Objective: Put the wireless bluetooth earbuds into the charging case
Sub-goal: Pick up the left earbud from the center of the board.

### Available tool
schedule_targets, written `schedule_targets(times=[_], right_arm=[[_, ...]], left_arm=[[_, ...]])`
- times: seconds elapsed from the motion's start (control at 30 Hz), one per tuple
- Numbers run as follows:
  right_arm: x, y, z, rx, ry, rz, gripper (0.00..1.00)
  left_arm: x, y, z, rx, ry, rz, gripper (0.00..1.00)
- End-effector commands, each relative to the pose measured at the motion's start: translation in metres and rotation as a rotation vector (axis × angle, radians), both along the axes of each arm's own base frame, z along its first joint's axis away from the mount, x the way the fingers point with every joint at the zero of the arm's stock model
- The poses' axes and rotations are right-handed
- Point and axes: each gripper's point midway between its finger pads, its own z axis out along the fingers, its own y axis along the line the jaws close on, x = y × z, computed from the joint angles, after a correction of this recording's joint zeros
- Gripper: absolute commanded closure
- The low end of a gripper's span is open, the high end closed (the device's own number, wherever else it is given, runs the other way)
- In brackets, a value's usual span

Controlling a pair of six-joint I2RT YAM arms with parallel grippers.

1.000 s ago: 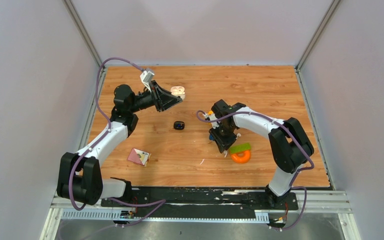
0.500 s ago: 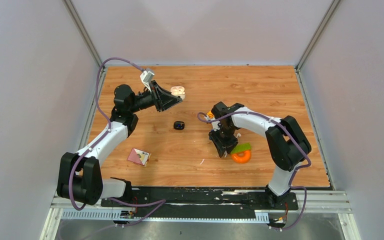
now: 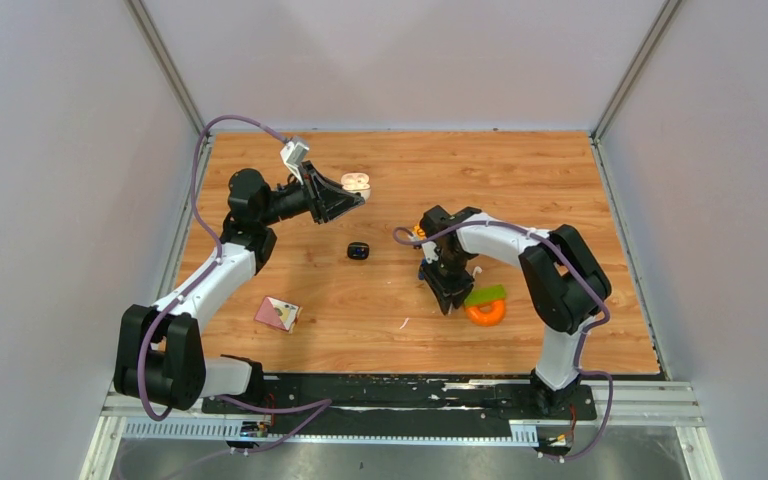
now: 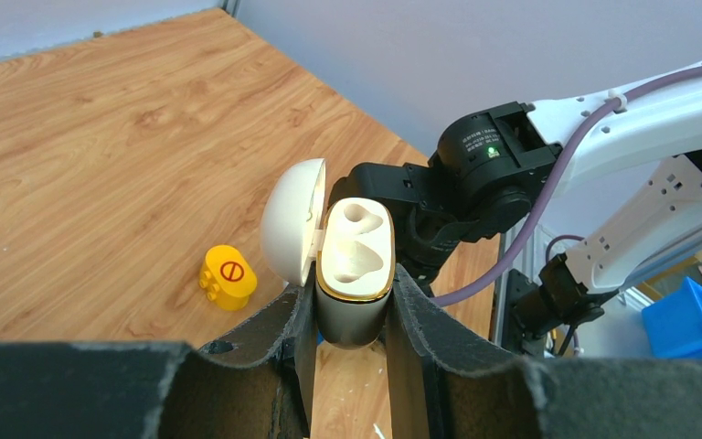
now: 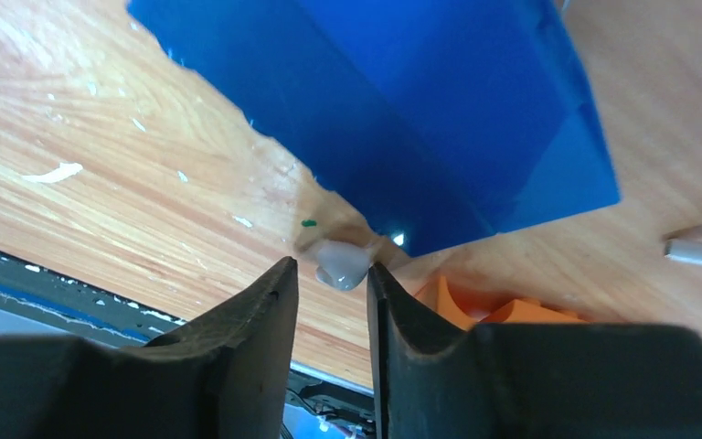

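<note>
My left gripper point(image 4: 352, 285) is shut on the white charging case point(image 4: 355, 265) and holds it above the table. The case's lid is swung open to the left and both of its hollows show bare. From above, the case point(image 3: 357, 183) sits at the tip of the left gripper point(image 3: 348, 197). My right gripper point(image 5: 332, 267) is open and points down at the table. A white earbud point(image 5: 343, 263) lies between its tips, against the right finger, with a gap to the left one. In the top view, the right gripper point(image 3: 450, 298) hides this earbud.
A blue flat piece point(image 5: 420, 119) and an orange ring point(image 5: 475, 309) lie just past the right fingertips. The top view shows the orange ring point(image 3: 482, 314), a green piece point(image 3: 482, 295), a black case point(image 3: 359, 250) mid-table and a pink card point(image 3: 277, 313). A yellow block point(image 4: 228, 277) lies beyond the held case.
The right gripper has come down, and its arm has folded leftward. Its jaws widened, then narrowed a little. The left arm has held still.
</note>
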Motion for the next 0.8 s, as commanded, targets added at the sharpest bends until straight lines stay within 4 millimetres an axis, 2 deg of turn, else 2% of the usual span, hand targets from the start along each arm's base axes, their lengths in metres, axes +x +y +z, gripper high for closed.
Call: schedule_targets(times=[0.0, 0.2, 0.37, 0.5, 0.63, 0.77], right_arm=[[0.033, 0.015, 0.005, 0.036, -0.106, -0.003, 0.68], [0.041, 0.026, 0.007, 0.102, -0.138, 0.071, 0.76], [0.032, 0.019, 0.004, 0.101, -0.141, 0.110, 0.76], [0.032, 0.019, 0.009, 0.131, -0.172, 0.159, 0.67], [0.038, 0.028, 0.020, 0.224, -0.230, 0.339, 0.53], [0.050, 0.033, 0.036, 0.266, -0.302, 0.496, 0.49]], left_arm=[[0.004, 0.000, 0.015, -0.003, -0.061, 0.010, 1.00], [0.006, 0.000, 0.014, -0.004, -0.057, 0.014, 1.00], [0.007, 0.000, 0.015, -0.006, -0.056, 0.016, 1.00], [0.007, 0.000, 0.014, -0.007, -0.053, 0.018, 1.00], [0.007, 0.000, 0.014, -0.007, -0.051, 0.018, 1.00], [0.006, 0.000, 0.016, -0.008, -0.052, 0.016, 1.00]])
